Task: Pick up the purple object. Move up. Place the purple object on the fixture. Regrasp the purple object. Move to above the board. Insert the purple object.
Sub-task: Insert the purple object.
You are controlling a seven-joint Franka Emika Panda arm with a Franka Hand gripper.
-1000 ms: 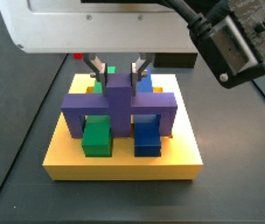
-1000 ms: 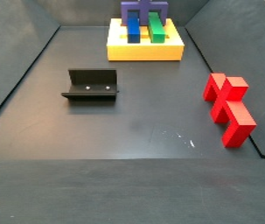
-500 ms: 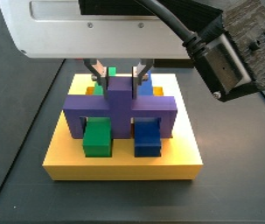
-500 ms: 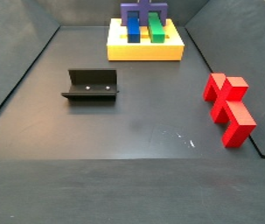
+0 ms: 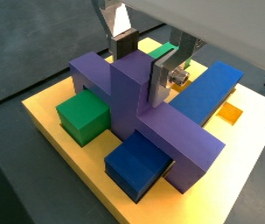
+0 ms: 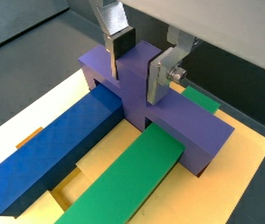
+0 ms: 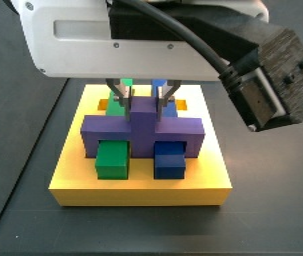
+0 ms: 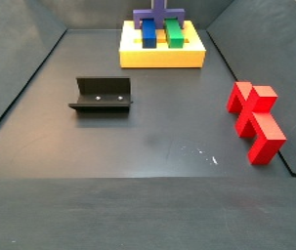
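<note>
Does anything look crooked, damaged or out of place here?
Nothing stands out. The purple object sits squarely over the green bar and blue bar on the board; the pincer flanks its middle prong.

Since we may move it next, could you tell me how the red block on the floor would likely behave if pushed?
The red block looks rigid and stands upright on its legs, so it would probably slide, not roll. Its stepped outline might make it turn. The pincer is at the purple object.

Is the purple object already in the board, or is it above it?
In. The purple object straddles the green bar and blue bar on the board; the tool flanks its middle prong.
</note>
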